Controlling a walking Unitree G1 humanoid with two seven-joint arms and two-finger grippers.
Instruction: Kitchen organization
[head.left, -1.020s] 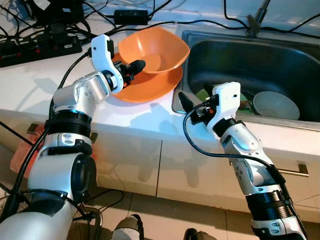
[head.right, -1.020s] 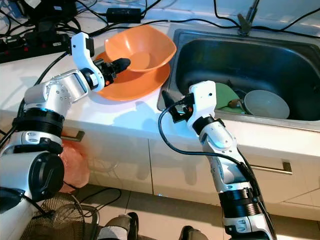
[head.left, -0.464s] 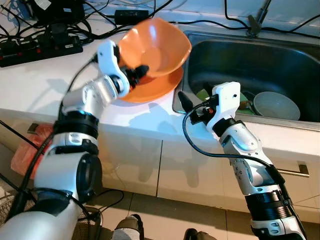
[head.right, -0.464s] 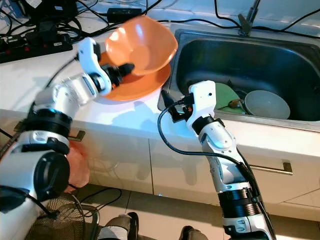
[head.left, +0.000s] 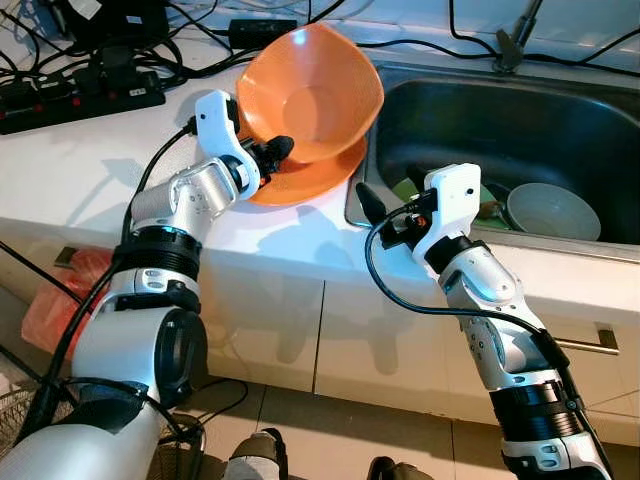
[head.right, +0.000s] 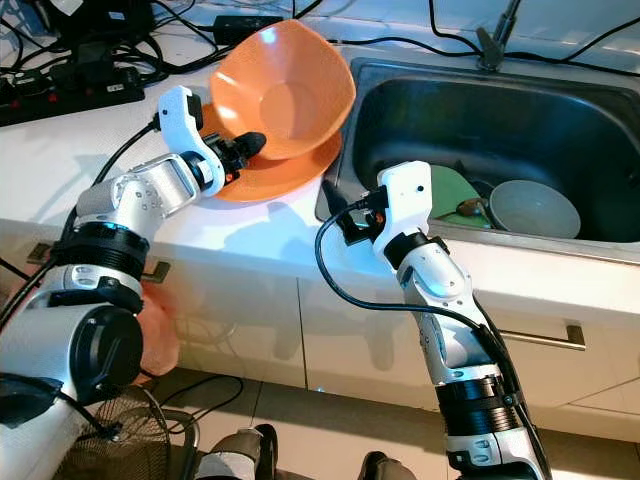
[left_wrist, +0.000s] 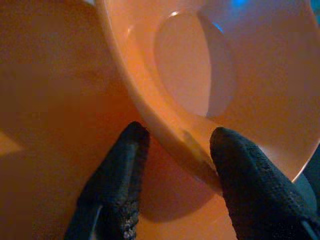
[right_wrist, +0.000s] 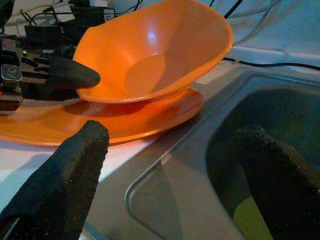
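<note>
Two left tool (head.left: 281, 150) fingers pinch the tilted orange bowl's (head.left: 312, 95) rim above the orange plate (head.left: 310, 178); right tool (right_wrist: 170, 175) spread by the sink (head.left: 470, 120).

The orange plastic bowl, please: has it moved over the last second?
Yes. The orange plastic bowl, gripped by the left gripper, has tipped up and shifted toward the steel sink, above the orange plate.

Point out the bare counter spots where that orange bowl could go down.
Bare white counter lies between the power strips and the front edge, left of the orange plate. The left gripper holds the orange bowl tilted over that plate. The sink holds a grey bowl; cables crowd the back.
</note>
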